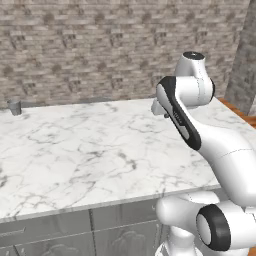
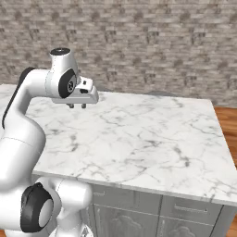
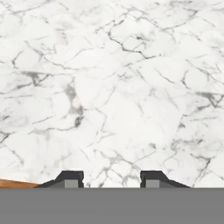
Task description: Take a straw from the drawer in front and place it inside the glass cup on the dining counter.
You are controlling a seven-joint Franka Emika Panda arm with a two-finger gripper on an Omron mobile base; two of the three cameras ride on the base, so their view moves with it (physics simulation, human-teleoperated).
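While the arm reaches over the marble, the scene reads as follows.

Table: dining counter (image 1: pixel 90 150), a long white marble slab with grey veins, set in front of a brick wall (image 1: pixel 100 45).
Table base: grey panelled fronts (image 2: pixel 185 213) below the near edge, with slim handles on the upper panels.
Glass cup: glass cup (image 1: pixel 15 107), small, greyish, upright on the far left corner of the table in the left base view, close to the back edge. Well apart from the arm.
Arm: white with dark joints, rising from the base and bending forward over the near part of the table.
Gripper: gripper (image 2: pixel 77 106) points down over the marble, above the surface and not touching it; in the right base view it sits over the left part of the slab.
Jaws: two dark fingertips (image 3: pixel 70 178) stand apart in the hand view, with bare marble showing between them. Nothing is clamped.
Straw: cannot be made out between the jaws or on the table.
Under the hand: veined marble, with a sliver of orange-brown floor (image 3: pixel 15 183) at the lower left edge of the hand view.
Floor: wooden boards (image 2: pixel 229 125) beyond the right end of the table.
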